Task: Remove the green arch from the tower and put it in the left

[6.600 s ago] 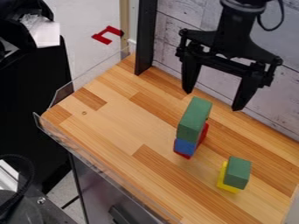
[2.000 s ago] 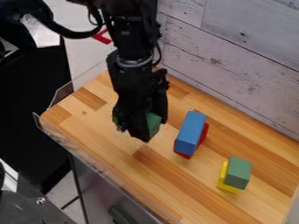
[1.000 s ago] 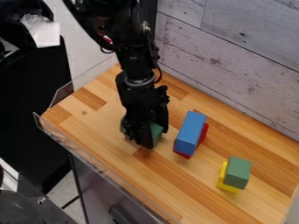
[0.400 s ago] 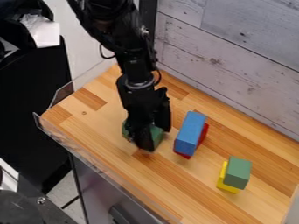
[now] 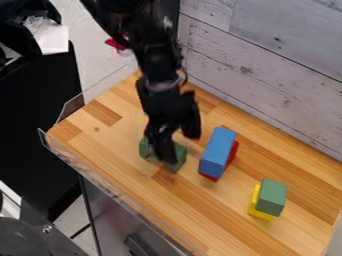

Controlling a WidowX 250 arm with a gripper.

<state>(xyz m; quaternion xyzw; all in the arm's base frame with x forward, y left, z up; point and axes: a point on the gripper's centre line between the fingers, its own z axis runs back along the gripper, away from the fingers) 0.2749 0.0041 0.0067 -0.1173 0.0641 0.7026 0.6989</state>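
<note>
Steeply — black arm slanting down over green arch | fingers parted — grip loose

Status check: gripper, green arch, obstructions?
Gripper at green arch, partly covering it. Arch on wooden tabletop, left of blue block in view, visible gap between. No obstruction seen.

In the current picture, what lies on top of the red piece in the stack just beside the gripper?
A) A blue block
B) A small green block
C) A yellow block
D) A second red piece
A: the blue block sits on top, with the red piece showing beneath it along its side and lower end.
</note>
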